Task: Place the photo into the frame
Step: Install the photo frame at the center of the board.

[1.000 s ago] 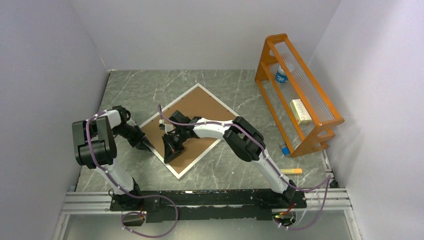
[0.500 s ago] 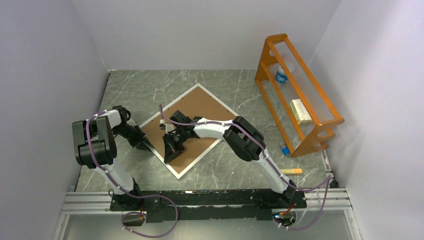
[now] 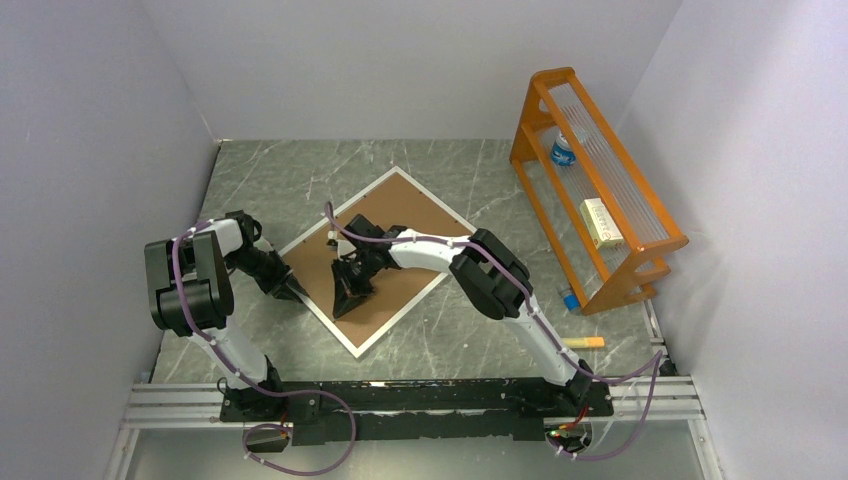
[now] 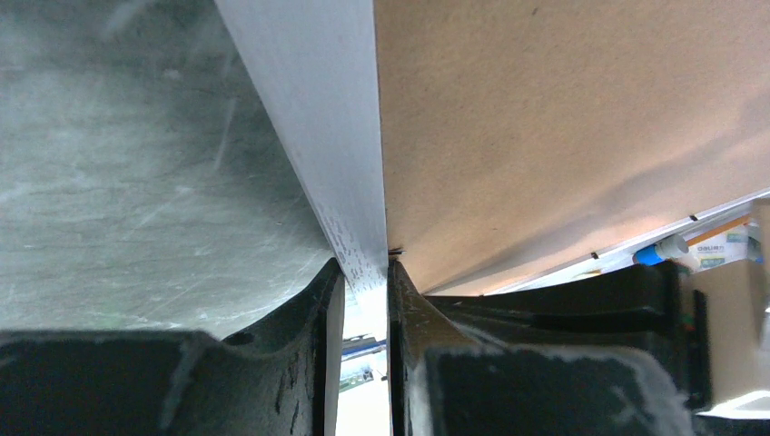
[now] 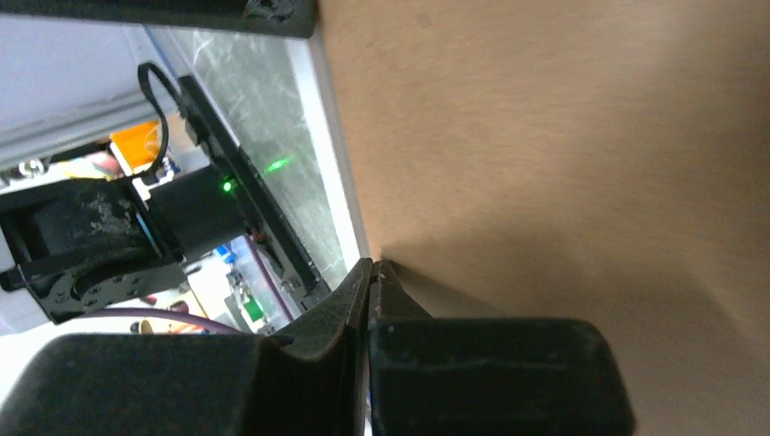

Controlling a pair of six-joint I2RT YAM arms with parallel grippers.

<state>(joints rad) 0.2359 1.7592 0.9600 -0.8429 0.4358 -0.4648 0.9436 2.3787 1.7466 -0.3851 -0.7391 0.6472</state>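
Frame lying back-up in the middle of the counter, turned cornerwise, brown backing board filling it inside the narrow white border. Left pincer at the frame's left-facing edge, narrow, clamping that white border between its fingertips, one tip on the counter side and the other on the board side. Right pincer over the near-left part of the board, just inside the border, tips pressed together with nothing between them; pointing down at the brown surface, contact itself hard to tell. Both pincers on the same half of the frame, near each other but apart. Far corner of the frame aiming at the counter's far edge, right corner toward the orange rack along the right edge, well apart from it. Bare marbled counter toward the far-left corner, and between the frame's near corner and the near edge.
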